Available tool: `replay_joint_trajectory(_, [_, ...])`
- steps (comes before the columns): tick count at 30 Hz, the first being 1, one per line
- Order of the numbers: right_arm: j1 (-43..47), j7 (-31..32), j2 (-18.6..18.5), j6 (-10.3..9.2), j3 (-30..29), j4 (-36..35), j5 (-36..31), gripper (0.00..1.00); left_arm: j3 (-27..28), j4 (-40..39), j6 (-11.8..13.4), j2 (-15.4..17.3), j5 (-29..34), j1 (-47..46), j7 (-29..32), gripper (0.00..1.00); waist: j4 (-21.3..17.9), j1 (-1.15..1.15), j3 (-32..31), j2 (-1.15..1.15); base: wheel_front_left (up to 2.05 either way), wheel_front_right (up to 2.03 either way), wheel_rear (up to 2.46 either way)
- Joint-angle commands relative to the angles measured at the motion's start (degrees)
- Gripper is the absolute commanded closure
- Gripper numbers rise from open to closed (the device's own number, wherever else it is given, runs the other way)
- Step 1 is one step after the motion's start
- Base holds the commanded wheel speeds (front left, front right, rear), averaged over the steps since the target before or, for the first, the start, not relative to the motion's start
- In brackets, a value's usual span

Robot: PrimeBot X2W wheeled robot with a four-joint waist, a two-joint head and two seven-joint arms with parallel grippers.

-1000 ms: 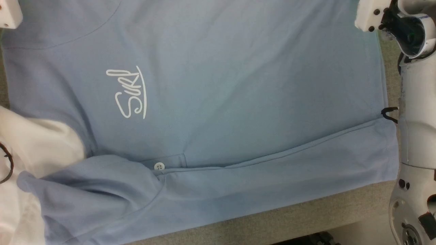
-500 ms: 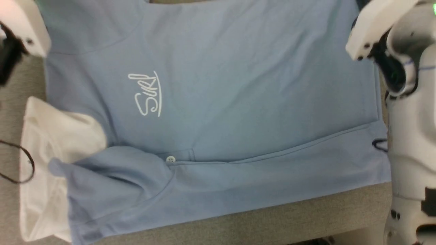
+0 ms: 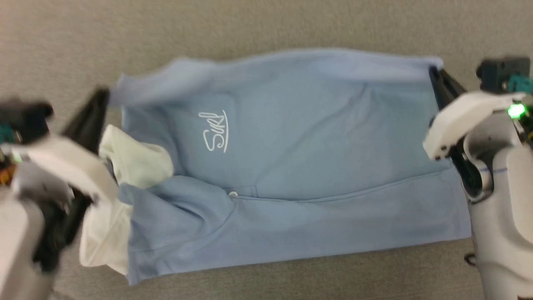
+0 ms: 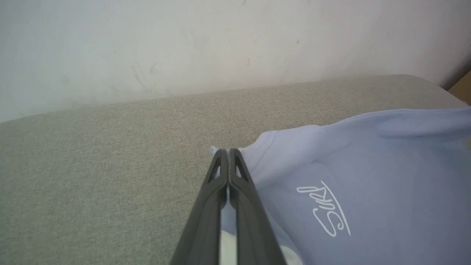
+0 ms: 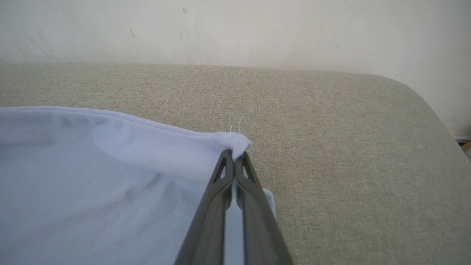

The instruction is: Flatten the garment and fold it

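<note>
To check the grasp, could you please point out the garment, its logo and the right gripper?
garment (image 3: 316,125), head view, blue chest panel.
logo (image 3: 214,131), head view, middle of white lettering.
right gripper (image 5: 234,154), right wrist view, between fingertips at garment corner.

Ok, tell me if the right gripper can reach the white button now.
Probably not yet: the right gripper is shut on a far corner of the garment; the button lies uncovered, but well away.

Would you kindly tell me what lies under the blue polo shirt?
A grey-beige fabric surface shows all around the garment; anything beneath its middle is covered.
</note>
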Motion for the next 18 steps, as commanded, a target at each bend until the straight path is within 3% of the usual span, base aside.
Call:
replay_joint_trajectory(1, [2.0, 0.1, -0.5, -0.12, -0.5, -0.2, 0.4, 1.0, 0.3, -1.5, 1.1, -0.1, -0.4, 3.9, -0.9, 1.0, 2.8, 0.02, -5.3, 0.0, 0.0, 0.0, 0.0])
replay_joint_trajectory(8, [9.6, 3.7, -3.7, -0.12, -1.2, -1.7, 0.4, 1.0, 0.0, -5.8, 4.0, -4.0, -4.9, 19.3, -4.0, 1.0, 4.5, 0.02, -7.9, 0.0, 0.0, 0.0, 0.0])
replay_joint_trajectory(18, [17.4, 11.5, -7.5, -0.12, 1.0, -1.1, -1.0, 1.0, -2.5, 0.2, 3.2, -7.6, -7.4, 27.8, -6.8, 1.0, 5.8, 0.02, -8.6, 0.0, 0.0, 0.0, 0.0])
